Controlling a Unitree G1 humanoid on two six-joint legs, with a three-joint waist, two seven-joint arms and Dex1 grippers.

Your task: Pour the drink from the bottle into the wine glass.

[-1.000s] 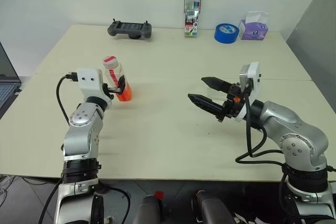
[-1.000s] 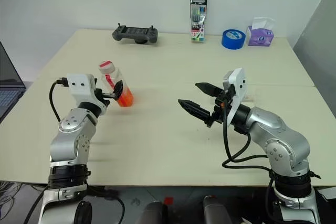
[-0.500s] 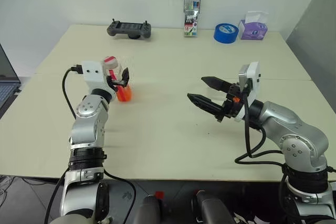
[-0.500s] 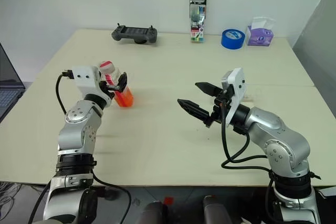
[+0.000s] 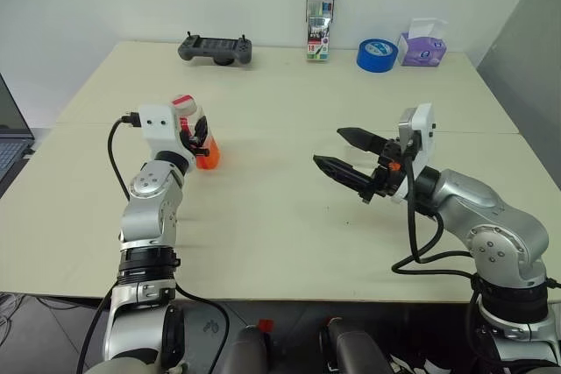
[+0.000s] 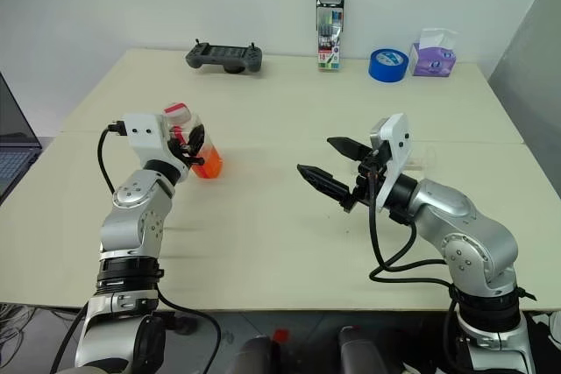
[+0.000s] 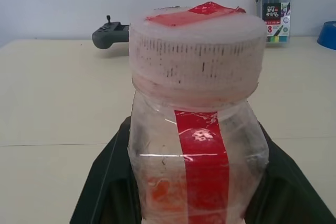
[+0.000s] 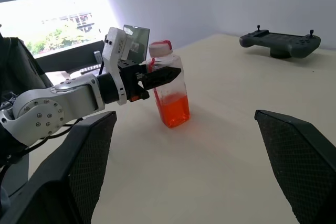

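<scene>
Beige counter (image 5: pixel 289 216) ran to a white wall. On it the bottle (image 5: pixel 198 136) stood upright, capped, orange-red drink (image 8: pixel 173 109) low inside, and the left hand (image 5: pixel 195 136) had clamped shut around its body. Well off to that hand's right, the right hand (image 5: pixel 344 154) hovered wide open, empty.

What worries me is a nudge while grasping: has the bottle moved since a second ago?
No. The bottle keeps its place, its base just on the near side of the table seam.
</scene>
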